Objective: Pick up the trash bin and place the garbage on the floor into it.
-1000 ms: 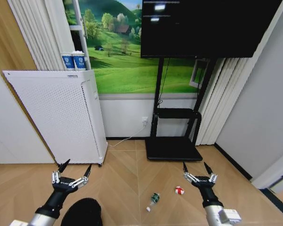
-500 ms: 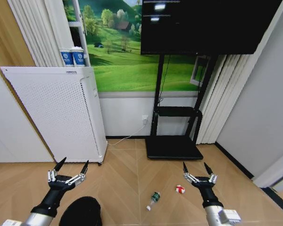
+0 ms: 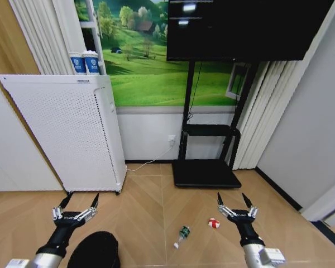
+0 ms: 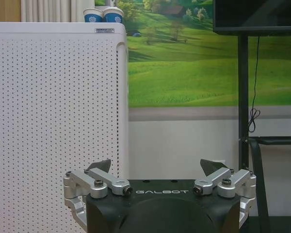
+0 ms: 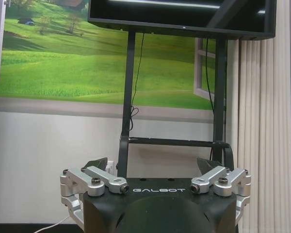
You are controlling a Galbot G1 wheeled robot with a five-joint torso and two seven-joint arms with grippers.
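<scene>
The black round trash bin (image 3: 95, 251) stands on the floor (image 3: 145, 212) at the lower left of the head view. My left gripper (image 3: 80, 199) hovers open just above and behind its rim, fingers spread; the left wrist view shows this gripper (image 4: 156, 167) holding nothing. The garbage lies on the wood floor: a clear bottle with a green label (image 3: 182, 234) and a red-and-white wrapper (image 3: 213, 223). My right gripper (image 3: 231, 198) hangs open above the floor just right of the wrapper, and it (image 5: 152, 165) is also empty in the right wrist view.
A tall white perforated cabinet (image 3: 67, 134) with two blue-and-white cups (image 3: 84, 62) on top stands at the back left. A black TV stand base (image 3: 205, 174) sits against the far wall. Grey walls close in on the right.
My left gripper has sunk lower and a little leftward, closer to the bin's rim. The whole picture has shifted slightly. The right gripper has stayed in place.
</scene>
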